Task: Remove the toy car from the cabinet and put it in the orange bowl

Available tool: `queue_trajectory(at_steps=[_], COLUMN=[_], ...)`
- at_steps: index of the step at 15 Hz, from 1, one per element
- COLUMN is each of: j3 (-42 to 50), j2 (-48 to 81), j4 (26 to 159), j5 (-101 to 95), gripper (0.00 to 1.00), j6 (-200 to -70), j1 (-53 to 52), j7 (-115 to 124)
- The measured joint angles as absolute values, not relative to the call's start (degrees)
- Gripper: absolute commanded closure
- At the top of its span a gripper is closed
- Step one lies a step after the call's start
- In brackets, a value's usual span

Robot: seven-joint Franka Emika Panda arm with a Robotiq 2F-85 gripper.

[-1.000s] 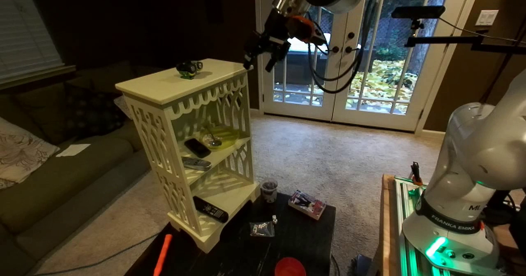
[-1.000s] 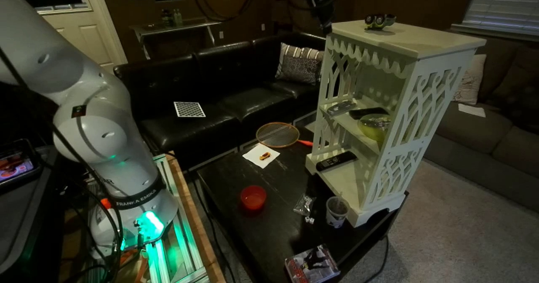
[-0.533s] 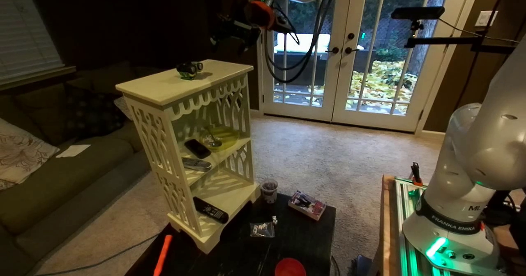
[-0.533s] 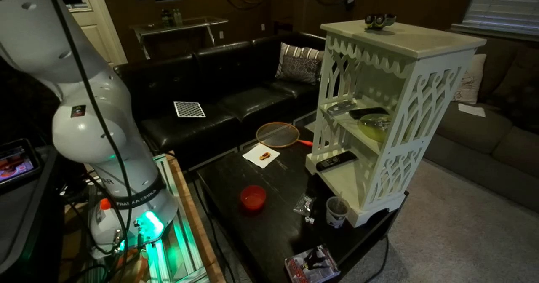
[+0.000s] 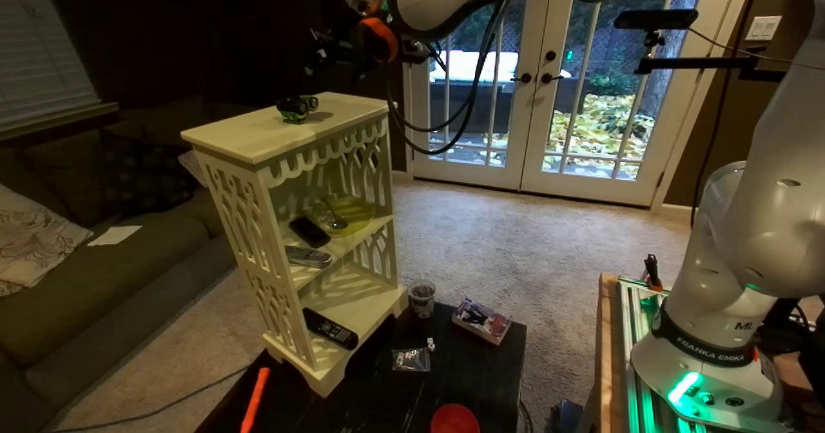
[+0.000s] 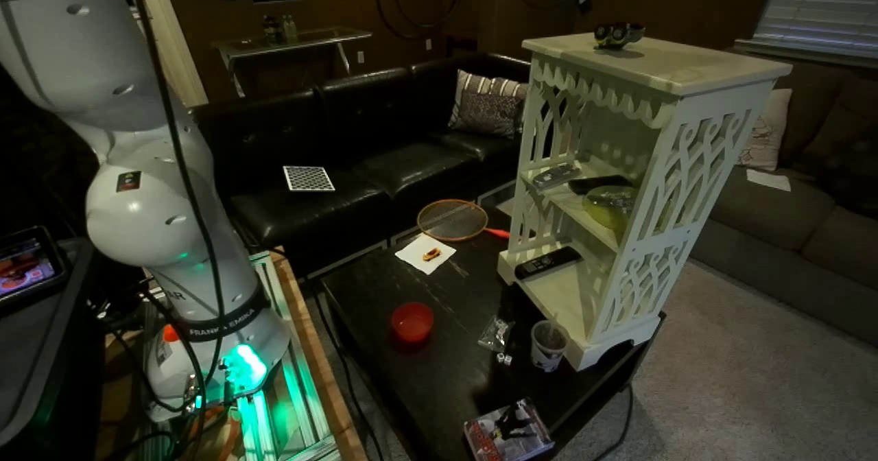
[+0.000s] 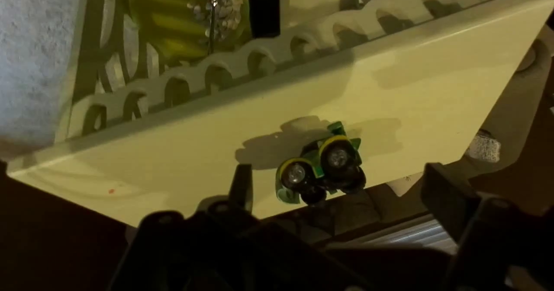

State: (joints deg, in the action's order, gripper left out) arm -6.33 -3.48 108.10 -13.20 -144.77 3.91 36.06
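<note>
The gripper [image 7: 338,174] is drawing nearer the toy car [image 7: 318,167], jaws standing apart, while that item is resting untouched below them atop the cabinet [image 5: 245,133], so the approach is apparently progressing, with the grasp outstanding.

The toy car [image 5: 295,109] sits on top of the cabinet [image 5: 242,135]. The fingers [image 5: 316,62] hang near the car, at one o'clock. On the bench [image 5: 367,391], a cup [image 5: 422,299] is at the cabinet's four o'clock, a red bowl [image 5: 455,419] at five.

Dim lighting, daylit glass doors [image 5: 533,120], green glare
</note>
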Motion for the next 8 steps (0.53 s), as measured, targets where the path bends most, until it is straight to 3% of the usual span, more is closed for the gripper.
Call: queue_trajectory(at_steps=[8], j3=[-3.78], j2=[8.95], j4=[90.61], j5=[-18.66], gripper=[0.0], j6=[-133.74], j1=[-0.18], j7=[28.81])
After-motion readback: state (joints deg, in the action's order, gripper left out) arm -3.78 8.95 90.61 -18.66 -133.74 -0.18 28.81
